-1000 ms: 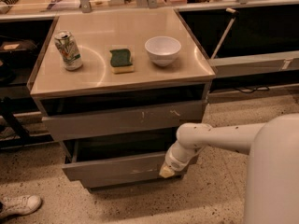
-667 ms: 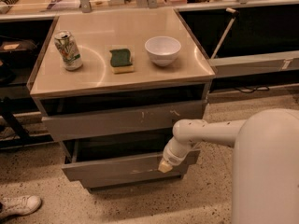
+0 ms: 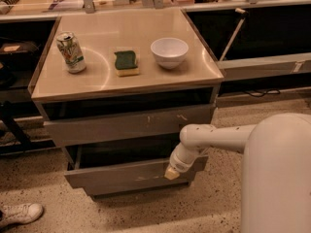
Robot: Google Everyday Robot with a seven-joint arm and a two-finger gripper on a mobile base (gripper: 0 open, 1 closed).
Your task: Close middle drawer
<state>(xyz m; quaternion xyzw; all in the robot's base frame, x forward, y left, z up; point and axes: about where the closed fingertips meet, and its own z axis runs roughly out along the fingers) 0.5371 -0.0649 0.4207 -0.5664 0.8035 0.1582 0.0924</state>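
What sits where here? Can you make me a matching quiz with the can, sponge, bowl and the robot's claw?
Things:
1. can
2. sponge
3. bowl
4. claw

Places:
A. at the front of the open middle drawer, near its right end
B. on the countertop, far left
C. on the countertop, far right
D. on the countertop, between the other two

Pairs: 1-B, 2-D, 3-C, 4-A

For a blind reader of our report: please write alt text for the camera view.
The robot's gripper is at the right of the front panel of the open middle drawer. The drawer above stands slightly open. On the cabinet top are a can, a green sponge and a white bowl.
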